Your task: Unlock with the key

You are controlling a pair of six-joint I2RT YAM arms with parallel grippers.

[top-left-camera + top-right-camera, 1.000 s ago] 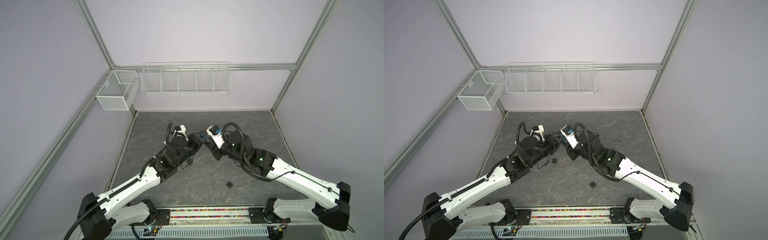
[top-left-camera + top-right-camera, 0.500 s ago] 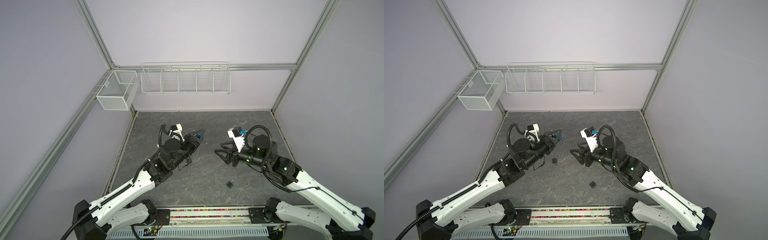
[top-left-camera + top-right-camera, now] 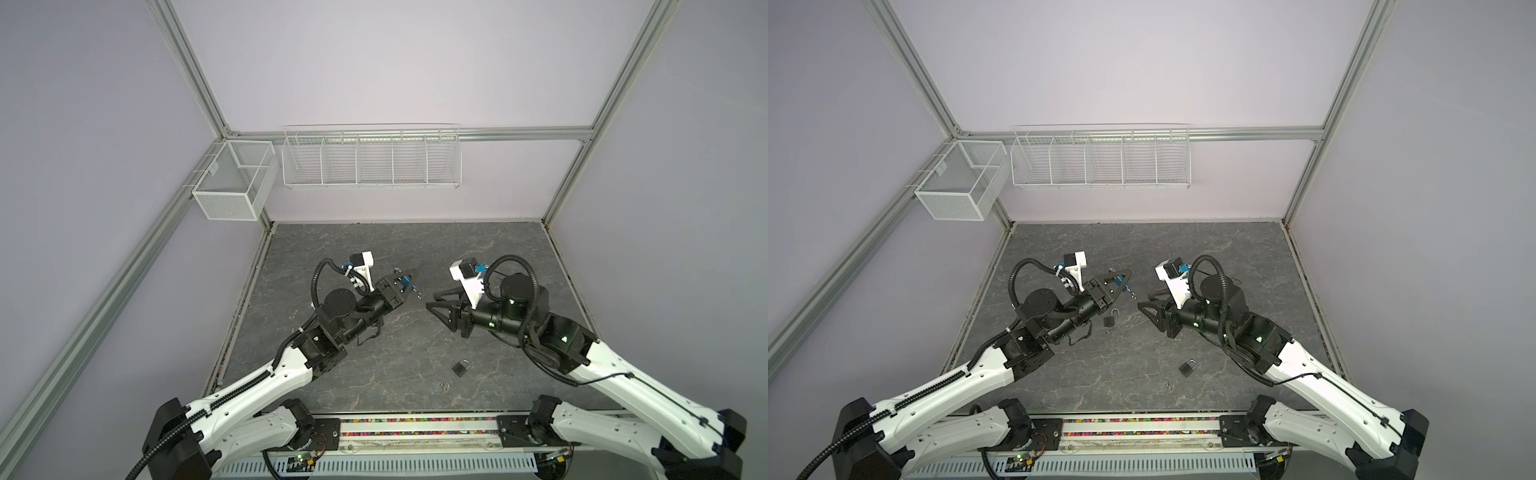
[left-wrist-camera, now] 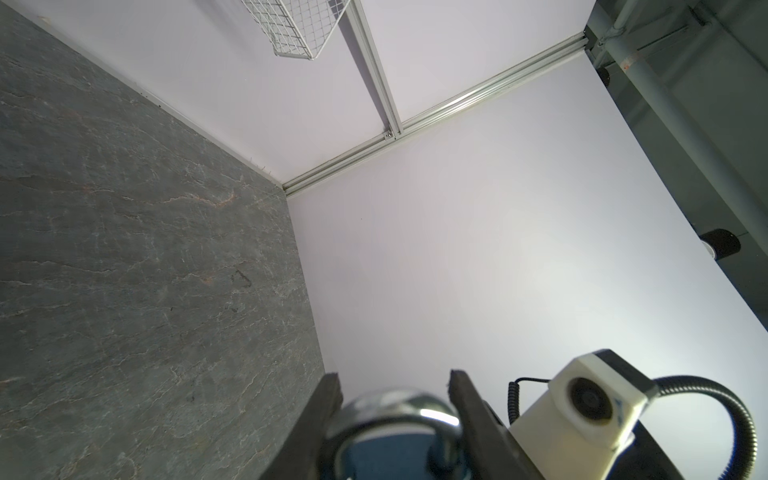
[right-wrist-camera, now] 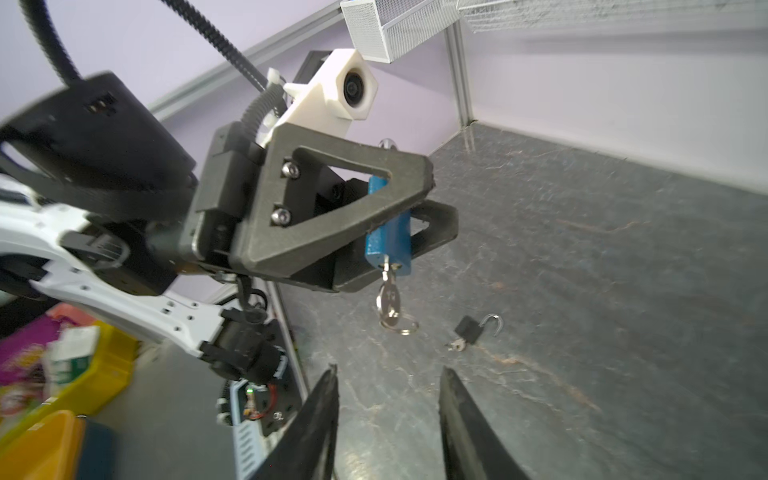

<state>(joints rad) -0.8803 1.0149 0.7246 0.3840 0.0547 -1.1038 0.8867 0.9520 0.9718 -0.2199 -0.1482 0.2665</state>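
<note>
My left gripper (image 3: 405,282) (image 3: 1121,280) is shut on a blue padlock (image 5: 388,243), held above the table's middle. Its silver shackle (image 4: 399,409) stands between the jaws in the left wrist view. A silver key (image 5: 389,299) with a ring hangs from the keyhole in the padlock's underside, also visible in a top view (image 3: 1132,294). My right gripper (image 3: 432,302) (image 3: 1144,301) (image 5: 388,374) is open and holds nothing. It points at the padlock from the right, a short gap away.
A black padlock (image 3: 1109,320) (image 5: 467,328) with open shackle and key lies on the grey table under the left gripper. Another black padlock (image 3: 460,368) and a small key ring (image 3: 445,384) lie near the front. Wire baskets (image 3: 372,158) hang on the back wall.
A second ago both grippers met at the padlock. The right gripper has since let go and drawn back to the right, and the left arm has pulled back slightly with the padlock.
</note>
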